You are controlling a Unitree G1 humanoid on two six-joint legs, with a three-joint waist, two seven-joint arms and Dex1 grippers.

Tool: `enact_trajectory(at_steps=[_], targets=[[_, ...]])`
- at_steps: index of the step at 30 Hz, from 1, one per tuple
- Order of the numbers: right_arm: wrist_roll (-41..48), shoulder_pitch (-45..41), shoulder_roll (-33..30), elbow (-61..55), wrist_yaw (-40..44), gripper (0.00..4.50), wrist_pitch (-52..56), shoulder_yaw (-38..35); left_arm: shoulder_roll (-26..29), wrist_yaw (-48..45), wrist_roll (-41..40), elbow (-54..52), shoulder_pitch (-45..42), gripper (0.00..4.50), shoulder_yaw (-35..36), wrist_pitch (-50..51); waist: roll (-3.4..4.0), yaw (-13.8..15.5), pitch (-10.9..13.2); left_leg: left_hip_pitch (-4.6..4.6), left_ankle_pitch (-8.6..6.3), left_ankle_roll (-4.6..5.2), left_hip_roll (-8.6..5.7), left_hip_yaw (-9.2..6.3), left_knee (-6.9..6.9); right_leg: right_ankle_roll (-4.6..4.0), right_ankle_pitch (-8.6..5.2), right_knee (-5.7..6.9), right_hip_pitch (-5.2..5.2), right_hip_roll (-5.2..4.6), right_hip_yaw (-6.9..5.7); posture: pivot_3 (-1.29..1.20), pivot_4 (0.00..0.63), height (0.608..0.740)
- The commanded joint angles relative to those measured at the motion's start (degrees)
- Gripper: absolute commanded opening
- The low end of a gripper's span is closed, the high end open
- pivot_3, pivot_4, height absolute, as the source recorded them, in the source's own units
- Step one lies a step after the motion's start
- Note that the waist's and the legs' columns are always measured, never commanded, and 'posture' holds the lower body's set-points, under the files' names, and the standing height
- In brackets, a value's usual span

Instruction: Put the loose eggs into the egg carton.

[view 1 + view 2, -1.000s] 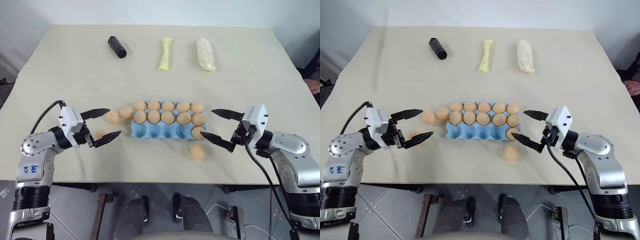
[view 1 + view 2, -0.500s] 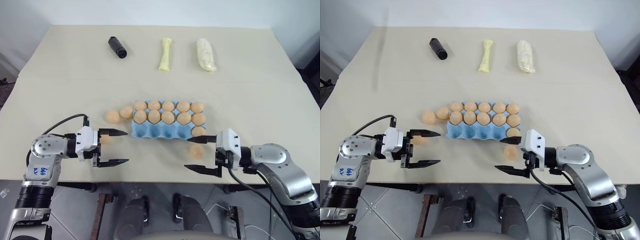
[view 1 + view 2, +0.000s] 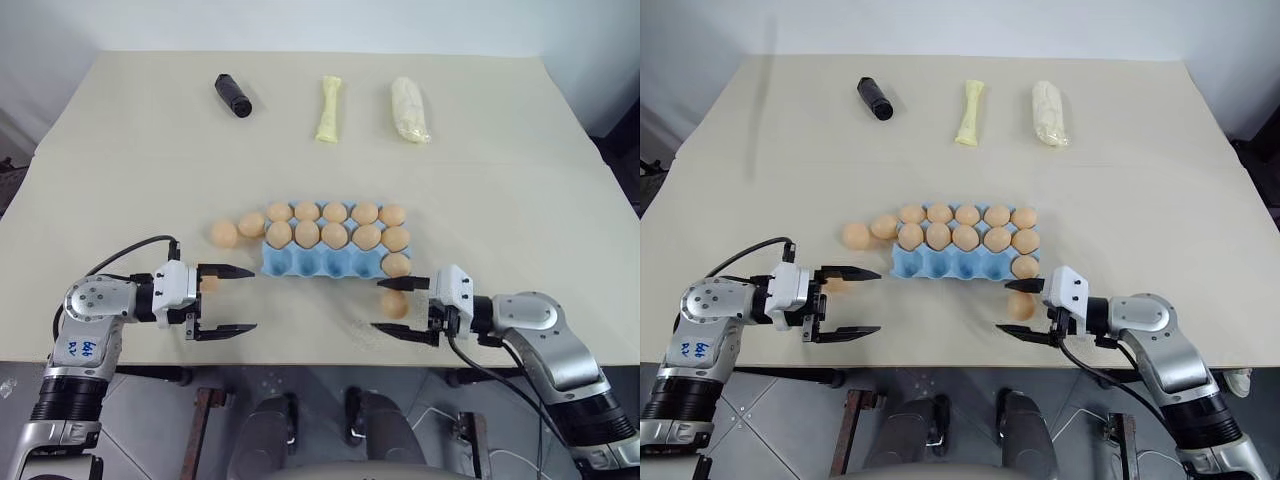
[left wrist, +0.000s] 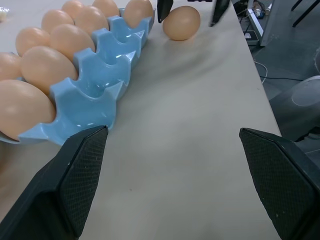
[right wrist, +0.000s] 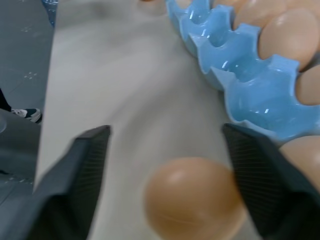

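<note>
1. The egg carton [image 3: 325, 262] sits at the centre of the table [image 3: 500, 180]. Its far two rows are full of eggs, and the near row has one egg in its right-hand cup while the other near cups are bare blue.
2. Two loose eggs [image 3: 223, 234] lie just left of the carton, the nearer one touching or almost touching its far left corner.
3. A third loose egg [image 3: 209, 284] lies lower left of the carton, partly hidden by the left gripper's far finger.
4. A fourth loose egg [image 3: 395, 304] lies on the table just below the carton's right end, in the lower centre-right of the frame.
5. The right gripper [image 3: 404, 307] lies low over the table, pointing toward the centre, with one finger on each side of that fourth egg. The fingers are spread a little wider than the egg; I cannot tell whether they touch it.
6. The left gripper [image 3: 232, 299] in the lower left points toward the carton, fingers spread wide and holding nothing.
7. Along the top of the frame lie a black cylinder [image 3: 234, 95], a pale yellow bone-shaped thing [image 3: 330, 108] and a whitish lumpy bundle [image 3: 411, 109].
</note>
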Motion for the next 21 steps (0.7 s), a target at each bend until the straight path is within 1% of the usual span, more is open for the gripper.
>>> enact_trajectory(at_steps=[1,14,15,18,21], targets=[[-1.26,1.11,0.14,2.36,0.64,3.23,-0.6,0.69,0.7,0.64,-0.01,-0.96,0.32,4.5,1.1,-0.8,0.0,0.06,0.0,0.0,0.0,0.0,0.0,0.0,0.0,0.0,0.0,0.0,0.01,0.0,0.0,0.0,0.15,0.74],[-1.35,0.85,-0.12,3.39,1.53,3.23,-0.53,-0.16,0.4,2.05,0.17,0.16,0.45,4.5,1.21,-1.88,0.02,-0.01,0.0,0.0,-0.01,0.0,0.0,0.04,0.06,0.0,0.0,0.09,-0.02,-0.01,0.0,0.0,0.15,0.74],[-1.36,0.84,-0.11,3.6,1.56,2.87,-0.7,-0.26,0.42,2.15,0.16,0.13,0.49,4.5,1.21,-1.91,0.02,-0.01,0.0,0.0,-0.01,0.01,0.0,0.04,0.07,0.0,0.0,0.08,-0.01,-0.02,0.01,0.0,0.15,0.74],[-1.11,0.57,0.11,3.1,1.29,2.22,-0.94,-0.57,0.56,2.71,0.15,0.13,0.8,4.5,1.49,-2.04,0.02,-0.01,0.0,0.0,-0.01,0.01,0.0,0.06,0.07,0.0,0.0,0.08,-0.01,-0.02,0.02,0.0,0.15,0.74],[0.02,-0.09,0.28,0.58,1.23,2.22,0.35,-0.59,0.78,3.53,0.09,0.04,1.38,4.5,1.99,-1.93,0.02,-0.07,0.0,0.0,-0.01,0.01,0.01,0.06,0.06,0.0,0.0,0.08,-0.03,-0.02,0.02,0.0,0.15,0.74]])
